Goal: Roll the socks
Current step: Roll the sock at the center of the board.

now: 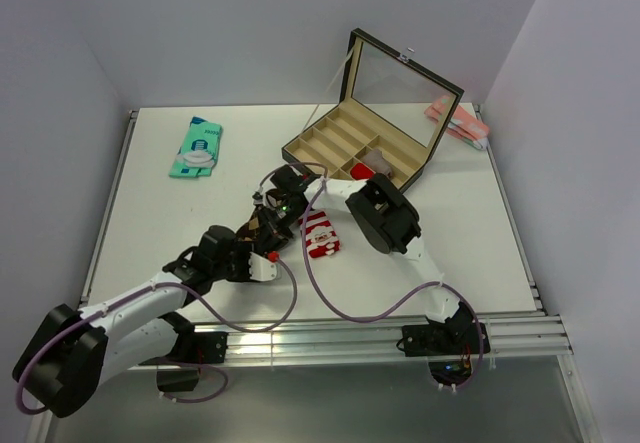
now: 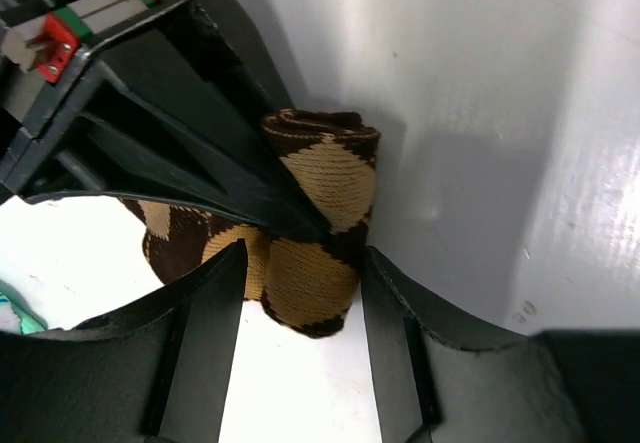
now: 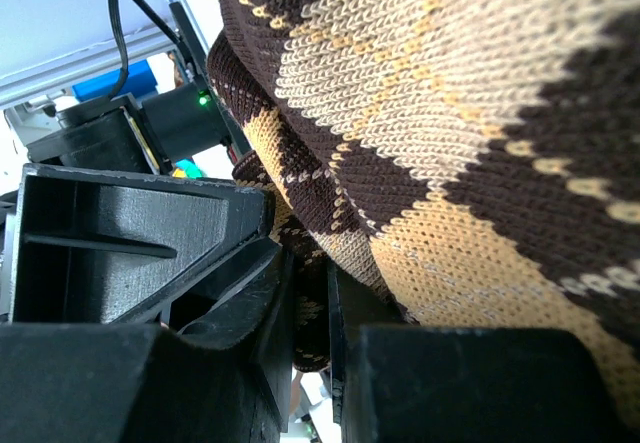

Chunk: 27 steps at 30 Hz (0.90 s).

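**Hazards, left to right**

1. The left hand point(image 2: 305, 255) is closing in on the partly rolled brown-and-tan argyle knitted sock point(image 2: 322, 178). One finger sits on each side of the roll, at the centre of the left wrist view. Without a firm grip, the coil will probably spring open, because knit fabric does not hold a roll unaided.
2. The right hand point(image 3: 308, 275) is nearly shut and pinches a fold of the same sock. The left hand is closing on the same small item, so opposing pulls would likely stretch or unwind it. The fingers cross close together and could collide.
3. The red-and-white striped fabric sock point(image 1: 322, 233) lies flat on the white worktop point(image 1: 150, 213), just right of the hands at the centre of the top view. An arm sweep could drag it.

**Inventory, left to right**

- Teal flat packet point(image 1: 196, 147), upper left: one.
- Hands: two, both engaged.
- Socks: two. One is gripped and one is unrolled.
- Black open-lidded box point(image 1: 335, 135) with tan compartments, upper centre: one, containing one red item point(image 1: 361, 171) and one grey item.
- Pink-and-white item point(image 1: 455, 123), upper right: one. Its type cannot be told.
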Tool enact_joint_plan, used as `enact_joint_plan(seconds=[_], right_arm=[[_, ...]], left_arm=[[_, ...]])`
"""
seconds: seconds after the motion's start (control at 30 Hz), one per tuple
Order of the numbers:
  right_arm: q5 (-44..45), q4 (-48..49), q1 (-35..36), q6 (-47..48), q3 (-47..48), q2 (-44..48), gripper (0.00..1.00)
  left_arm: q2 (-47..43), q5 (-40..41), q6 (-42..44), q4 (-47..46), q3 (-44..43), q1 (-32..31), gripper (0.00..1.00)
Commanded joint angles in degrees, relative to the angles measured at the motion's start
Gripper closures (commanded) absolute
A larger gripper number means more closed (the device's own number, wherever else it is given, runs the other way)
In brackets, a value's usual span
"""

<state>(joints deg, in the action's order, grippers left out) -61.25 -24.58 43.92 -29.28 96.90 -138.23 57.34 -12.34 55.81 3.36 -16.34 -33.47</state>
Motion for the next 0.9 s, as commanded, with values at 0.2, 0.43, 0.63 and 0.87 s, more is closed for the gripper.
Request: enact_joint_plan(seconds=[0.2, 0.43, 0.63, 0.87], right_arm=[[1.6, -2.0, -1.4, 0.3, -2.4, -0.5, 0.90], [1.6, 1.6, -1.6, -2.0, -3.5, 1.6, 0.79], [6.1, 9.6, -1.5, -5.9, -9.8, 8.5, 0.66], [19.0, 18.9, -1.6, -9.8, -21.2, 21.2, 0.48]], left_arm=[[3.8, 0.6, -0.2, -1.5, -0.1, -0.2, 0.57], [10.3, -2.3, -1.8, 8.3, -6.5, -0.2, 0.89], [14.5, -7.6, -3.9, 14.8, -11.5, 0.7, 1.00], [15.0, -13.8, -3.9, 23.0, -15.6, 3.0, 1.00]])
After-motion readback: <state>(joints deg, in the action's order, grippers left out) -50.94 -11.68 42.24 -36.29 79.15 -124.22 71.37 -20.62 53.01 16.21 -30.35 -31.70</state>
